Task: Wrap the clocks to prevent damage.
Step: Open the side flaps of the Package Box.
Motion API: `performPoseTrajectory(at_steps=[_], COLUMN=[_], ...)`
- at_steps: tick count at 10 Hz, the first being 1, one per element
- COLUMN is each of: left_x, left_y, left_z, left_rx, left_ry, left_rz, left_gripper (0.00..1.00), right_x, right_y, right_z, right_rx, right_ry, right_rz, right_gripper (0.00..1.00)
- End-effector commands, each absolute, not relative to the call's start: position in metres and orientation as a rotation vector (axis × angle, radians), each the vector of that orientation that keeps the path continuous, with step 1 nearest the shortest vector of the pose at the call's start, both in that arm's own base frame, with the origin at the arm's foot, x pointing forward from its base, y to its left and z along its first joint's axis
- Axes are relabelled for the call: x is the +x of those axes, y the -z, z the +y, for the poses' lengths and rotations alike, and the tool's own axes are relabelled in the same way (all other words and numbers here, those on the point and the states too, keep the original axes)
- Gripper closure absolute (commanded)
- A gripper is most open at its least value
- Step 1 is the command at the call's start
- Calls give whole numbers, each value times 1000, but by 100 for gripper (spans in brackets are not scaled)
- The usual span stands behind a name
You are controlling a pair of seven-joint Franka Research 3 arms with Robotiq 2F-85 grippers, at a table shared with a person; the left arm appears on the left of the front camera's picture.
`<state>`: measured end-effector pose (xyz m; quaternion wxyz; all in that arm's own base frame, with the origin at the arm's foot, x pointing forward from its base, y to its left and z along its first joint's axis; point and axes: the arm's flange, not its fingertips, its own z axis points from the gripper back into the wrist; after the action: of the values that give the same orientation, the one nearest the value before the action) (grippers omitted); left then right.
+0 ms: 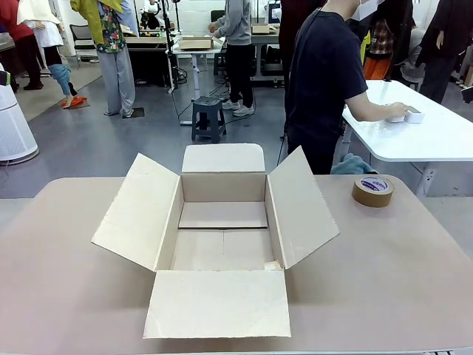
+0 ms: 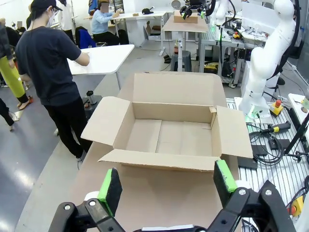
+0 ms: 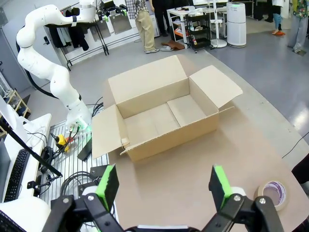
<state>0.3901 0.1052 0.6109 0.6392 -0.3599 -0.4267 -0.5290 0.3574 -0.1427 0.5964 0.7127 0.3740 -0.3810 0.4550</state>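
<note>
An open cardboard box (image 1: pixel 222 248) stands in the middle of the table with all its flaps folded out and nothing inside. The clocks are out of view. My left gripper (image 2: pixel 166 186) hangs open above the table's edge, short of the box (image 2: pixel 169 137), with nothing between its green pads (image 2: pixel 110 186). My right gripper (image 3: pixel 164 186) is also open and empty, high above the table and well back from the box (image 3: pixel 154 118).
A roll of brown tape (image 1: pixel 372 191) lies at the table's far right, also seen as the tape roll (image 3: pixel 273 193). A person (image 1: pixel 325 81) stands beyond the far edge, turned toward a white side table (image 1: pixel 436 137). The right arm (image 2: pixel 265 58) rises beside the box.
</note>
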Motion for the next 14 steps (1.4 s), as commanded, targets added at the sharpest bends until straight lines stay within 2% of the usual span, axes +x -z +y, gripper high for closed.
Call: performPoseTrajectory(at_steps=[1, 3, 4, 5, 6, 7, 8, 14], left_x=[390, 390, 390, 386, 387, 389, 387, 392], left_y=[-612, -611, -613, -613, -615, -617, -618, -616], left_z=[106, 105, 106, 108, 109, 112, 111, 113], left_rx=[-835, -821, -855, -855, -857, -853, -865, -869], left_ry=[1215, 1207, 1242, 1232, 1239, 1243, 1249, 1282], left_rz=[-992, -974, -964, -969, -928, -879, -875, -850], left_gripper=[0, 0, 59, 59, 100, 65, 100, 100], right_x=[358, 358, 357, 355, 355, 357, 356, 359], right_y=[-596, -596, -596, -598, -600, -602, -604, -604], right_z=[-143, -143, -143, -143, -143, -142, -142, -147], right_rx=[841, 841, 829, 836, 834, 828, 825, 849], right_ry=[-1017, -1017, -1009, -1033, -1042, -1048, -1059, -1048], right_rz=[-860, -860, -845, -834, -814, -786, -775, -758], right_gripper=[0, 0, 60, 60, 100, 65, 100, 100])
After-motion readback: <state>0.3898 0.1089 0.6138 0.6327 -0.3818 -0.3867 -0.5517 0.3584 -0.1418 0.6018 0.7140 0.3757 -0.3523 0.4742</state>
